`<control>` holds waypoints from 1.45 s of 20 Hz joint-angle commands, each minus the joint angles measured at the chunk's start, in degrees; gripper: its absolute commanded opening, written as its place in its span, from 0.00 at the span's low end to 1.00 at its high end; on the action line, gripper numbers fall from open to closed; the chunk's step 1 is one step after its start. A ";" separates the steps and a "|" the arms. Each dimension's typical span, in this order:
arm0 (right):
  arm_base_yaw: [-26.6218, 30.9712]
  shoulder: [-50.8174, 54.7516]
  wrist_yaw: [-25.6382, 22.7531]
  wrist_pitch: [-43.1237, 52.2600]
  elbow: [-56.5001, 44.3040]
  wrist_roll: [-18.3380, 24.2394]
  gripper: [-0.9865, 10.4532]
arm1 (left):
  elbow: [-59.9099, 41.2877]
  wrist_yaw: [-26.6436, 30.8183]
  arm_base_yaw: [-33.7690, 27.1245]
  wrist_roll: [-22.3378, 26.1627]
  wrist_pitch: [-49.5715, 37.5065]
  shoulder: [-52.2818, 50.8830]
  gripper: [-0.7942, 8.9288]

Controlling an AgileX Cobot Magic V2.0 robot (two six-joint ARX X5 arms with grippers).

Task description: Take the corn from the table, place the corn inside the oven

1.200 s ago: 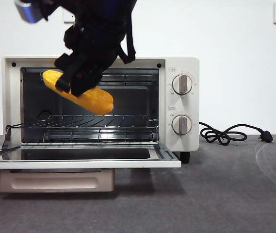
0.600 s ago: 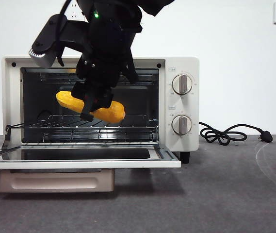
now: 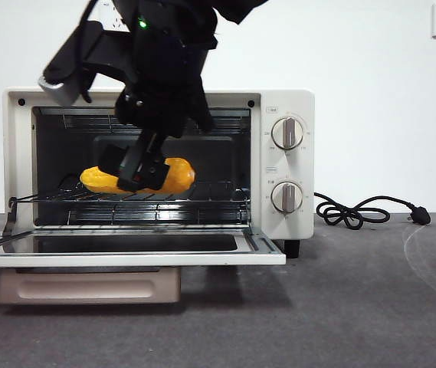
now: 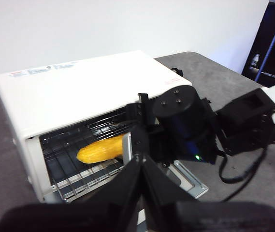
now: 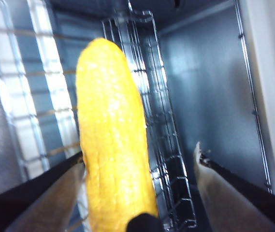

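The yellow-orange corn (image 3: 178, 175) lies lengthwise on the wire rack (image 3: 210, 192) inside the cream-white oven (image 3: 294, 100), whose door (image 3: 126, 251) hangs open. My right gripper (image 3: 137, 170) reaches into the oven mouth and covers the corn's middle. In the right wrist view the corn (image 5: 113, 159) lies between the two spread jaws, against one of them and well apart from the other; this gripper (image 5: 138, 153) is open. My left gripper (image 4: 139, 166) hovers shut high in front of the oven (image 4: 79, 87), looking down at the corn (image 4: 98, 151).
Two round knobs (image 3: 287, 133) sit on the oven's right panel. A black cord (image 3: 355, 211) lies coiled on the dark grey table (image 3: 355, 307) to the oven's right. The lowered door juts toward the front edge.
The right gripper carried the corn down from the oven's upper opening onto the rack and levelled it. Its jaws now stand apart around the corn.
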State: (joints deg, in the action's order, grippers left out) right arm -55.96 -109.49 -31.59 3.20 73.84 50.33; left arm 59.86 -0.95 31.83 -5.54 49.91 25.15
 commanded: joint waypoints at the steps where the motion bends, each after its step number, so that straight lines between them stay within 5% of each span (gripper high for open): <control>1: -1.33 -0.48 -1.51 0.37 1.03 -2.14 0.42 | -0.07 1.20 -0.02 1.31 -0.17 0.11 0.08; 8: -3.19 -0.48 -3.04 -0.17 3.45 -3.10 0.42 | -0.07 1.16 -0.02 3.08 0.42 0.52 0.08; 13: -4.61 -0.48 -6.05 -4.13 3.48 -8.41 0.42 | -0.07 1.29 -0.02 4.33 1.64 0.52 0.08; 18: -9.68 0.98 -9.60 -8.31 3.48 -12.48 0.42 | -0.07 11.50 -0.02 9.44 -1.29 2.64 0.08; 24: -17.20 6.58 -9.27 -24.22 3.48 -28.46 0.42 | -0.07 20.52 -0.55 17.88 -9.84 12.98 0.07; 27: -20.50 10.54 -7.74 -34.86 3.48 -37.00 0.41 | -0.07 19.32 -5.11 17.73 -12.28 18.34 0.07; 29: -22.23 14.03 -7.65 -41.86 3.48 -41.62 0.41 | -0.07 10.54 -11.56 15.96 -12.04 21.75 0.07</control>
State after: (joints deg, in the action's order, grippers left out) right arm -78.15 -95.72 -39.11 -38.72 77.25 13.06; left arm 59.88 10.96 20.84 11.11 38.09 47.37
